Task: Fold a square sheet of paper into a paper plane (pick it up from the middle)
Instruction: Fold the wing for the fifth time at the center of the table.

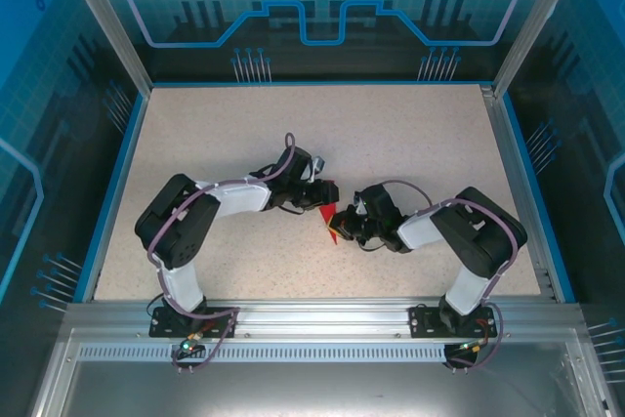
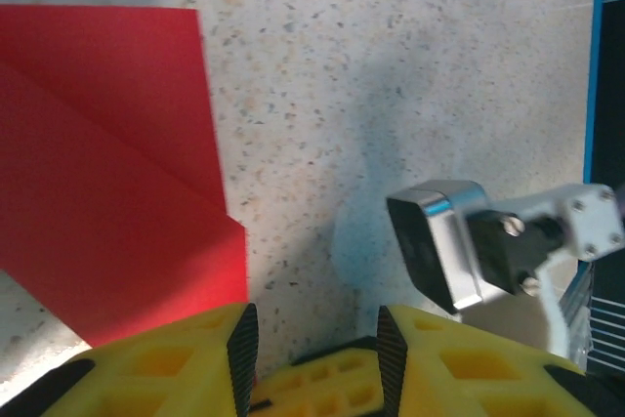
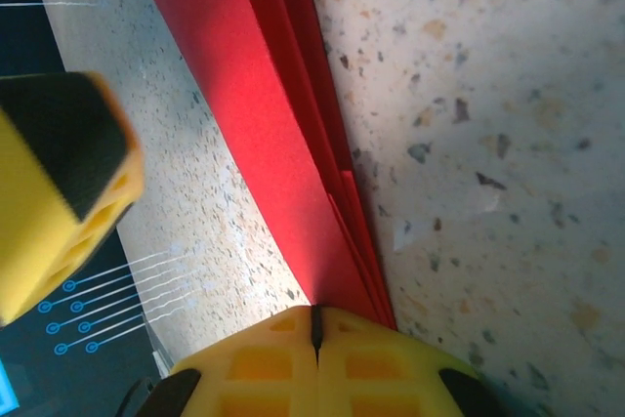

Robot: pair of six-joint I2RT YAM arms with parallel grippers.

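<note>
My right gripper [image 3: 314, 327]: jaws pressed flat together, tips down on the square sheet of paper [image 3: 264, 114]. I can't tell from my feeds whether a layer is pinched or just pinned to the table [image 1: 420, 144]. The sheet is red and already creased into a layered wedge. It runs away from the right gripper's tips, with several fold edges stacked along one side. On the overhead it pokes out as a small red point just left of the right gripper.

My left gripper [image 2: 315, 344]: jaws part-way apart, nothing between them, the right gripper's yellow finger showing through the gap. It sits just across from the right gripper, on its left, low over the table. One pad [image 2: 242, 347] is right at the sheet's edge; I can't tell if it touches.
</note>
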